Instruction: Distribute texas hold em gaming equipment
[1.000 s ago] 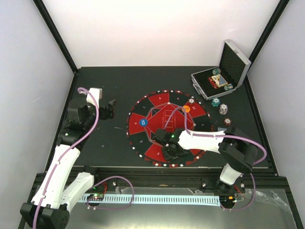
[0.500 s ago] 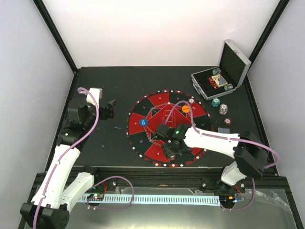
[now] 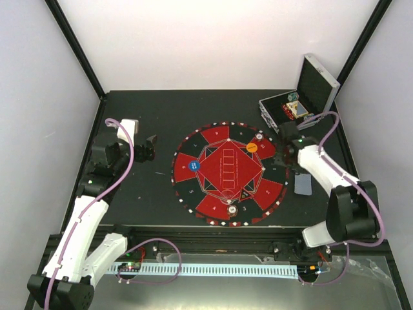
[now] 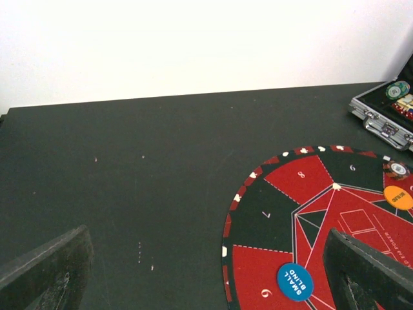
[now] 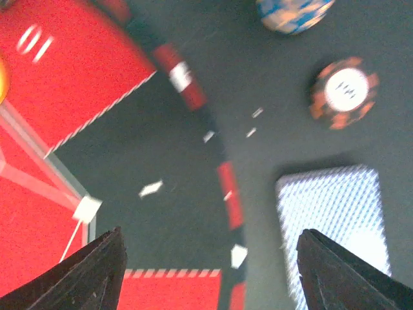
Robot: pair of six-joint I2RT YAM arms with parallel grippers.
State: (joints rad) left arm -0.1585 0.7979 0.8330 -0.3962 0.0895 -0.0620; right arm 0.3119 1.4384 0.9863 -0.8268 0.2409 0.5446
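The round red-and-black mat (image 3: 193,194) lies mid-table. On it are a blue disc (image 3: 197,165), an orange disc (image 3: 251,147), a chip (image 3: 259,137), a black triangle marker (image 3: 246,194) and a white chip (image 3: 232,209). A grey-blue deck of cards (image 3: 303,184) lies right of the mat. My right gripper (image 3: 284,164) is open and empty above the mat's right edge. Its view shows the deck (image 5: 335,213), a brown chip (image 5: 343,92) and a teal chip (image 5: 293,13). My left gripper (image 3: 150,147) is open and empty, left of the mat. Its view shows the blue disc (image 4: 295,281) and the orange disc (image 4: 398,197).
The open silver case (image 3: 316,84) stands at the back right with chips and cards inside; it also shows in the left wrist view (image 4: 381,119). White walls close in the table on three sides. The right arm covers the chips right of the mat.
My right arm has swung from the near part of the mat to its right edge. The black triangle marker and a white chip now show where the gripper was. The left arm has not moved.
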